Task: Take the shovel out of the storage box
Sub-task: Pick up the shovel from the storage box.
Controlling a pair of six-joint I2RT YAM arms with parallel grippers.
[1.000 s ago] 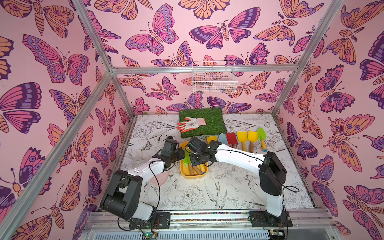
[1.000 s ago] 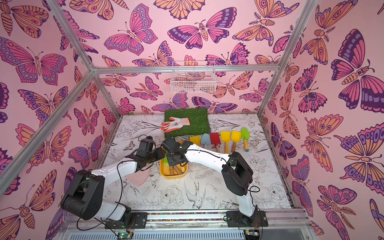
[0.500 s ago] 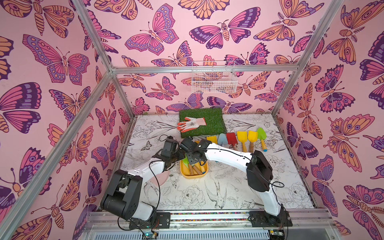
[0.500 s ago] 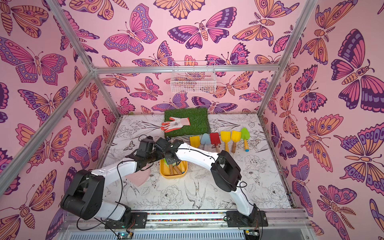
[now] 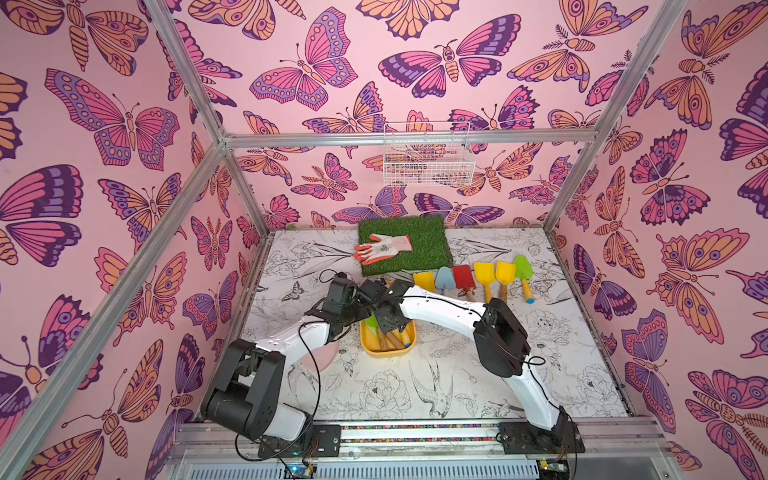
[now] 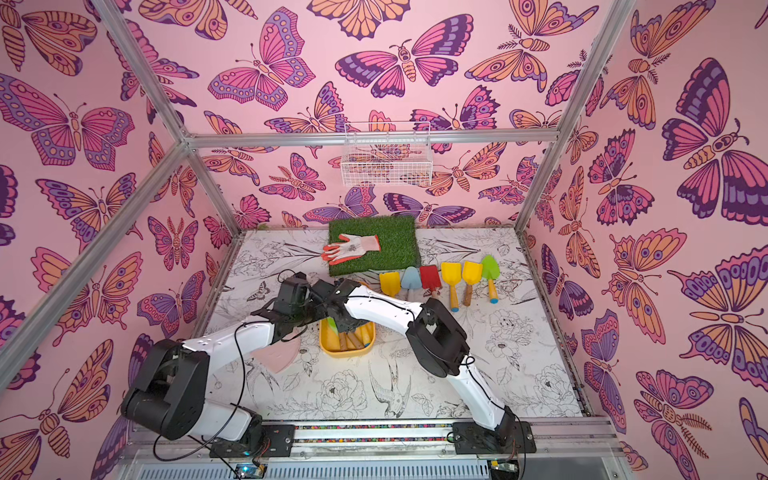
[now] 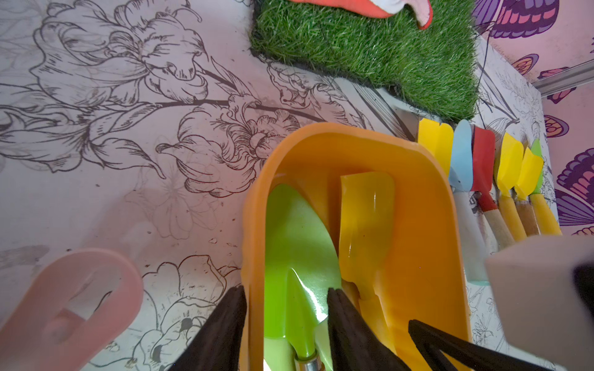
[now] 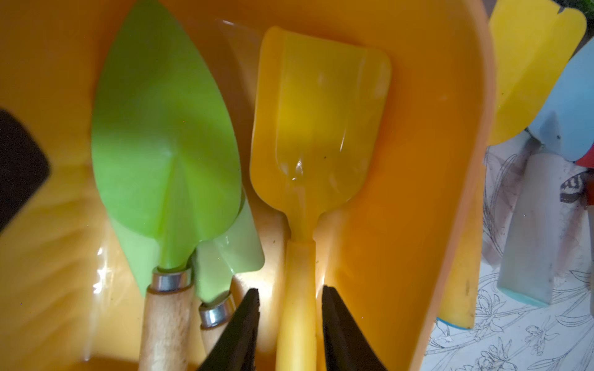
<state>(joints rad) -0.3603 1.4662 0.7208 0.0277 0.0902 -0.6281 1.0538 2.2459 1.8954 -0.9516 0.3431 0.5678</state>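
Yellow plastic square-bladed shovel [image 8: 318, 106]: lodged in the shallow yellow plastic storage box [image 5: 388, 354]. Right end effector [image 8: 290, 289], newly lowered and narrowed, is set slightly open astride its handle; clamping is judged next. Left end effector [image 7: 286, 290] is set astride the box wall, grip undeterminable.
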